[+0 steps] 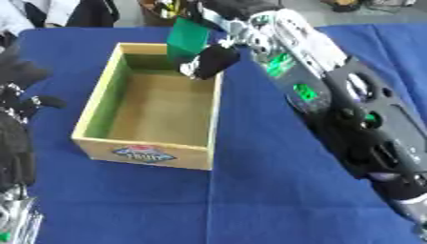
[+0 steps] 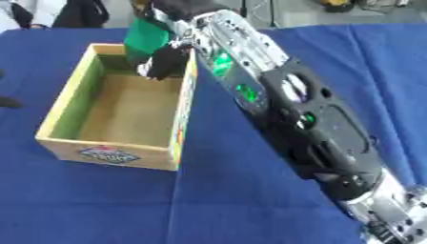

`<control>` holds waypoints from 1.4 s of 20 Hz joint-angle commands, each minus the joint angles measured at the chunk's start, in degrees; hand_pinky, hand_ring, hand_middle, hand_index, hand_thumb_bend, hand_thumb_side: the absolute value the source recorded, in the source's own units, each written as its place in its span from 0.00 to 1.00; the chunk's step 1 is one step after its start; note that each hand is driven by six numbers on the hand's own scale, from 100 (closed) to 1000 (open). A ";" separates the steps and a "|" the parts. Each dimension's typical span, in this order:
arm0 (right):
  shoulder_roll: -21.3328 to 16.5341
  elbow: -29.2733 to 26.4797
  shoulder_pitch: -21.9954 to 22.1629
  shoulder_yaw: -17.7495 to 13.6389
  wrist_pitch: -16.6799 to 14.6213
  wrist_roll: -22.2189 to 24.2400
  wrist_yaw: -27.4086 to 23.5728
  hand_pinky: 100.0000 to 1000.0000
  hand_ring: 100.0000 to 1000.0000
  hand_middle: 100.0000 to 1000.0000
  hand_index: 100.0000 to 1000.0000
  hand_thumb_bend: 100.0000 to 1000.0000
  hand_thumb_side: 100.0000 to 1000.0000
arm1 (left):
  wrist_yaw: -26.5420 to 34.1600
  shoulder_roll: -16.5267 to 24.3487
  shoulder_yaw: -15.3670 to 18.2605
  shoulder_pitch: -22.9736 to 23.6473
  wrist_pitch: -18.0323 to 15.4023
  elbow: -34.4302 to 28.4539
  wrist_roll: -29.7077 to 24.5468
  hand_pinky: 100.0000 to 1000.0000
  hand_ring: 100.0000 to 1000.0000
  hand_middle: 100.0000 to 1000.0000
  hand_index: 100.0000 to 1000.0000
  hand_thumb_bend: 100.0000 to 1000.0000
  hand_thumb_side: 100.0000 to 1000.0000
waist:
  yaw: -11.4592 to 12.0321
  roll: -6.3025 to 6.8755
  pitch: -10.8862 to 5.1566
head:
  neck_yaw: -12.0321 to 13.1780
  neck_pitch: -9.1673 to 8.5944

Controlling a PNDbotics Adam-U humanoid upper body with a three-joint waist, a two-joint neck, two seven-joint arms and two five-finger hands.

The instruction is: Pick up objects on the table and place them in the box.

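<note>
the right hand [image 1: 213, 59] is curled round a green block [image 1: 187, 39] and holds it upright over the far right corner of the wooden box [image 1: 98, 102], so the box floor lies straight below the block, its long edge roughly vertical. a drop or lowering looks next. the left hand [image 1: 16, 102] sits at the left edge, well apart; i cannot tell its fingers.

A deep blue cloth [image 1: 250, 200] covers the tabletop, lying mostly smooth with a faint crease running down its middle. Past its far edge lies pale grey floor [image 2: 292, 14], where dark clothing [image 1: 87, 12] shows at the upper left and a brownish container [image 1: 158, 12] of blurred small items stands beside it.
</note>
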 commanded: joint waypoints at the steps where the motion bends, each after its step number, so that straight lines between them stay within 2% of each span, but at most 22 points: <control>1: 2.56 3.75 -2.07 -1.23 -0.46 -1.80 2.14 0.79 0.73 0.30 0.43 0.00 0.42 | 0.22 0.47 -0.25 -0.83 -0.07 -0.98 -0.31 0.44 0.74 0.88 0.70 0.00 0.99 | 0.47 -0.06 -0.90 | -0.50 -0.85; 12: 9.27 15.06 -2.50 -3.73 -1.73 -6.01 6.58 0.80 0.73 0.30 0.43 0.00 0.40 | 0.50 0.28 -0.55 -1.58 -0.14 -0.98 -0.69 0.44 0.74 0.88 0.70 0.00 0.99 | 1.97 -0.48 -0.02 | -1.35 -1.59; 20: 12.22 21.16 -2.96 -5.39 -3.04 -7.58 10.15 0.79 0.74 0.32 0.46 0.00 0.41 | 0.67 0.21 -0.76 -1.88 -0.13 -0.98 -0.94 0.44 0.74 0.88 0.70 0.00 0.99 | 2.41 -0.63 0.22 | -1.68 -1.85; 22: 12.59 22.11 -2.93 -5.78 -3.38 -7.87 10.93 0.79 0.75 0.35 0.49 0.00 0.42 | 0.69 0.22 -0.75 -1.85 -0.12 -0.98 -0.96 0.44 0.74 0.88 0.70 0.00 0.99 | 2.44 -0.63 0.24 | -1.68 -1.90; 24: 12.76 22.75 -2.89 -6.03 -3.84 -7.80 11.50 0.80 0.78 0.41 0.61 0.00 0.45 | 0.70 0.22 -0.74 -1.81 -0.11 -0.98 -0.95 0.44 0.74 0.88 0.70 0.00 0.99 | 2.36 -0.62 0.26 | -1.66 -1.85; 27: 12.78 22.99 -2.91 -6.17 -4.53 -7.15 12.40 0.83 0.83 0.59 0.81 0.00 0.48 | 0.70 0.20 -0.76 -1.80 -0.10 -0.98 -1.00 0.44 0.74 0.88 0.70 0.00 0.99 | 2.20 -0.57 0.28 | -1.59 -1.80; 28: 12.71 22.68 -2.98 -6.24 -4.66 -6.99 12.75 0.84 0.84 0.62 0.84 0.00 0.49 | 0.71 0.20 -0.74 -1.77 -0.10 -0.98 -1.00 0.44 0.74 0.88 0.70 0.00 0.99 | 2.13 -0.55 0.27 | -1.57 -1.76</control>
